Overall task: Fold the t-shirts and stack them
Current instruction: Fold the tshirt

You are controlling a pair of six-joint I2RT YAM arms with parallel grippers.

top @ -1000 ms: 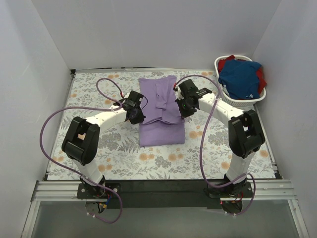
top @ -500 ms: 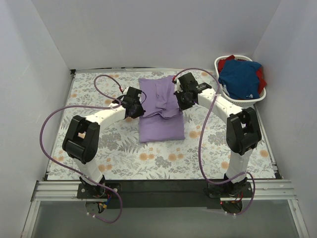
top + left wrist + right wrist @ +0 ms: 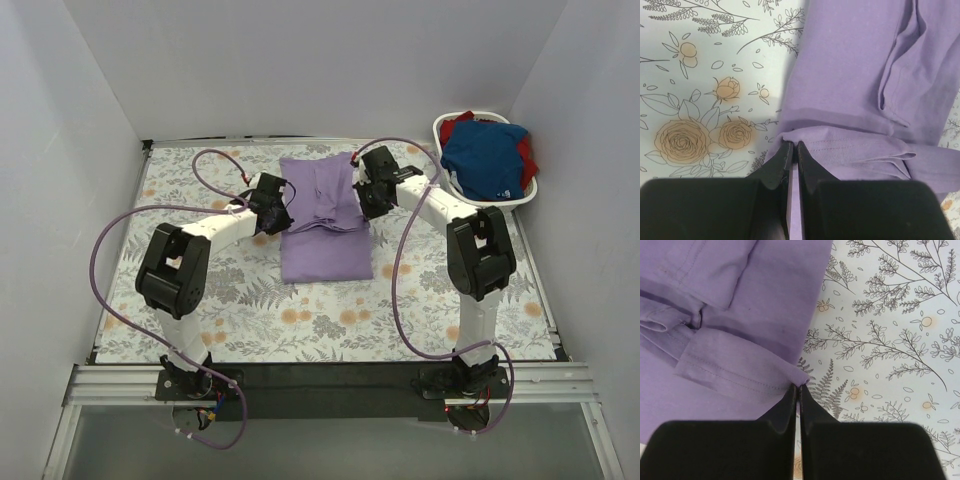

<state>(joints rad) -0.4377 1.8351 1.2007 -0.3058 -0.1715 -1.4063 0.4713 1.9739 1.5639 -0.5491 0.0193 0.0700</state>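
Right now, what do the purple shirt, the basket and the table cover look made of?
The purple shirt: soft matte knit cloth, likely cotton; it creases and shows stitched hems. The basket: white plastic, it seems, with a slotted wall. The table cover: flat floral-printed sheet; cloth or vinyl, I cannot tell.

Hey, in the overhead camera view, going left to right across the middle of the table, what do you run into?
Left gripper → lavender t-shirt → right gripper → white laundry basket.
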